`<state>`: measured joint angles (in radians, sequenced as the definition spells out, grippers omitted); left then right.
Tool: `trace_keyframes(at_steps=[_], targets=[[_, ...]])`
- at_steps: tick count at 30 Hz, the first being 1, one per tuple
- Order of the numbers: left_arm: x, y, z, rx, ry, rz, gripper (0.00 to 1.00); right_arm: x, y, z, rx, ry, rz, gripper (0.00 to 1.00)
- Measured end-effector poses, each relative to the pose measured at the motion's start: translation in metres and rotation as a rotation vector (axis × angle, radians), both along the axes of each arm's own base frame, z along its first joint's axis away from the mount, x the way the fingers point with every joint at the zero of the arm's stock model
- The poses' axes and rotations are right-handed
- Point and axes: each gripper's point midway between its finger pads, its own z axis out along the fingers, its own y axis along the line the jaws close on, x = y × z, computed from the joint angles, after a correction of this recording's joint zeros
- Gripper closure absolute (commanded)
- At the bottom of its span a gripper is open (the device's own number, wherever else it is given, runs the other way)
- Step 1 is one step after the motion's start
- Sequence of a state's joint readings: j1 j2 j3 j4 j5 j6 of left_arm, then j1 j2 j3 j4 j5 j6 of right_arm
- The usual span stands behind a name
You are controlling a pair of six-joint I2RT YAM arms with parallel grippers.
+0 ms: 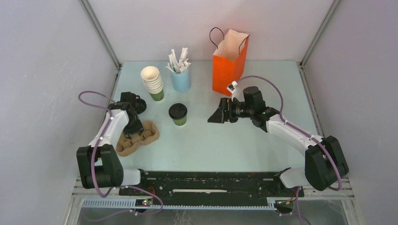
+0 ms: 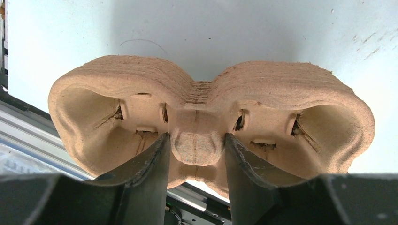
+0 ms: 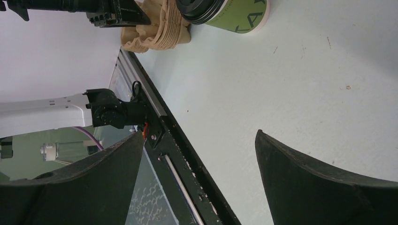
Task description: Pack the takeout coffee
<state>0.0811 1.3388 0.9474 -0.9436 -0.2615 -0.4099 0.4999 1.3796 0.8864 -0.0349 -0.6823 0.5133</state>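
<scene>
Pulp cup trays (image 2: 202, 89) sit nested; the left gripper (image 2: 196, 137), clenched on their middle ridge, may lift several together. The right gripper (image 3: 199, 133) hangs spread near the coffee cup (image 1: 178, 114).

one lidded cup (image 1: 178, 114), one orange bag (image 1: 228, 65)

From above and behind the arm bases (lower edge of the frame), looks steeply down over the whole table (image 1: 211, 140). On the left wrist, sits very near, sighting past the left gripper (image 2: 196, 137) at the pulp cup carrier (image 2: 197, 84), filling the frame. On the right wrist, hangs low and rolled sideways, facing past the right gripper (image 3: 199, 135) across the table toward the green cup (image 3: 239, 14) and that carrier at the upper edge. Shares both with the top view, left of centre there.
</scene>
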Motion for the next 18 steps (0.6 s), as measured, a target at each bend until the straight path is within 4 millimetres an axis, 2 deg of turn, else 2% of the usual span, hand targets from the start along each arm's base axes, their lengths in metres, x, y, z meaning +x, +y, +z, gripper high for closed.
trace_keyframes(at_steps=[6, 13, 18], targets=[[-0.002, 0.002, 0.006, 0.015, -0.015, 0.005, 0.62, 0.0, 0.0, 0.0, 0.0, 0.0, 0.0, 0.03], [-0.016, 0.006, 0.019, 0.042, -0.024, 0.019, 0.61, -0.001, 0.001, 0.0, 0.001, -0.001, 0.003, 0.03], [-0.017, 0.004, 0.018, 0.029, -0.005, 0.015, 0.59, -0.002, 0.002, 0.0, 0.001, -0.001, 0.007, 0.03]])
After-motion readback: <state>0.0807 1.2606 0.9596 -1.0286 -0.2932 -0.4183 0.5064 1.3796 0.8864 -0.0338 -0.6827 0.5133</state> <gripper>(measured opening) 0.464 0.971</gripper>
